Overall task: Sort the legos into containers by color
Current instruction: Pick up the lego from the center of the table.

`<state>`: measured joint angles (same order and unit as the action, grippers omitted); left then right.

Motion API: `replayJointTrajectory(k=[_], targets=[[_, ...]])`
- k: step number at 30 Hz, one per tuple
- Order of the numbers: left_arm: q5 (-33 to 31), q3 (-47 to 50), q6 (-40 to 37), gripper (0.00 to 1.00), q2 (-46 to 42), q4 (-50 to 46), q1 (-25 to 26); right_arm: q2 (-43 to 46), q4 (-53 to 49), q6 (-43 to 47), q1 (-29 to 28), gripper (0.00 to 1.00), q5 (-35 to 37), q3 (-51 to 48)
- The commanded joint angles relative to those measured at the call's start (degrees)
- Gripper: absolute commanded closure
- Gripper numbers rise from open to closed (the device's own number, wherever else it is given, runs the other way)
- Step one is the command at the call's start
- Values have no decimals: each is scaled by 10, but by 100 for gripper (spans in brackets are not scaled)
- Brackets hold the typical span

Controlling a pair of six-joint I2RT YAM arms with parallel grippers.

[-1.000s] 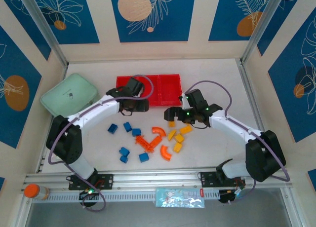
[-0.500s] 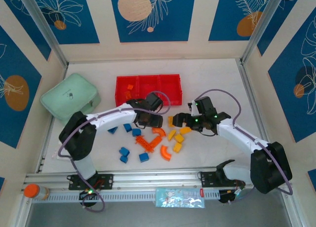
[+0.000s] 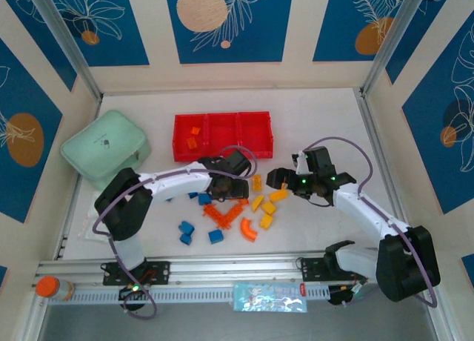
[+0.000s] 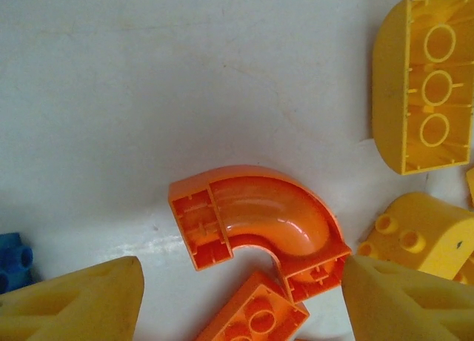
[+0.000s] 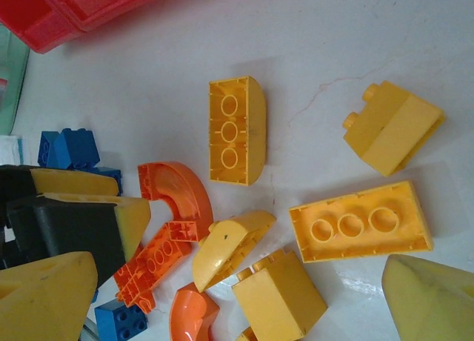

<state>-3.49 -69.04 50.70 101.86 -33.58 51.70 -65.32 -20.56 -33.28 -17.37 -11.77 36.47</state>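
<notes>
Top cam sits high up behind the arm bases [image 3: 137, 270], looking down over the whole surface [image 3: 318, 111]. Left wrist cam is super close, aimed straight down at an orange arch brick [image 4: 259, 222], with its own fingers [image 4: 74, 304] in the bottom corners. Right wrist cam hangs a bit further back and shares that arch, plus the yellow three-hole brick [image 5: 235, 130].

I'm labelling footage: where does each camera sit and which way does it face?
Top external: above, behind the robot, facing down at the table; both arms show.
Left wrist: on the left arm, facing down between its fingers at an orange arch.
Right wrist: on the right arm, facing down between its fingers at yellow bricks.
Shared: both wrist views show the orange arch.
</notes>
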Motion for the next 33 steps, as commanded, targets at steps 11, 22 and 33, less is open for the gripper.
replayJointTrajectory(k=[11, 22, 33], targets=[[-39, 1, 23, 48, 45, 3, 3, 5, 13, -3, 6, 1, -30, -15], [-33, 3, 23, 70, 55, 25, 4, 6, 13, -3, 8, 1, -32, -16], [-42, 7, 15, 83, 16, 28, -7, 1, 0, 17, 8, 1, -36, 4]])
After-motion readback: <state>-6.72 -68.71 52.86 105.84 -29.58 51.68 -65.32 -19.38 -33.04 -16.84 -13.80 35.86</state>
